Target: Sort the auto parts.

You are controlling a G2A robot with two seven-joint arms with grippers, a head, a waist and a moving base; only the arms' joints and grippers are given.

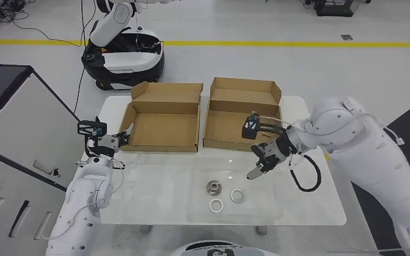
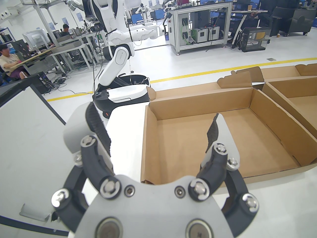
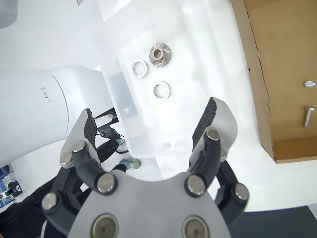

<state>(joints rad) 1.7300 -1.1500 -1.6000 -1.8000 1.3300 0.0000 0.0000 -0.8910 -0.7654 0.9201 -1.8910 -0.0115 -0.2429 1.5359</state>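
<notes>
Metal ring (image 3: 162, 90) just ahead of right gripper (image 3: 150, 111), spread and empty | flanged hub (image 3: 160, 55), second ring (image 3: 140, 68) beyond it | left gripper (image 2: 153, 113) also spread, well apart from them

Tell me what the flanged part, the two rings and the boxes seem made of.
Flanged part: metal, probably steel or aluminium; dull grey machined sheen.
Two rings: also metal by their bright silvery glint, alloy unclear.
Boxes: brown cardboard, likely corrugated, matte, with folded flaps and rough cut edges.
</notes>
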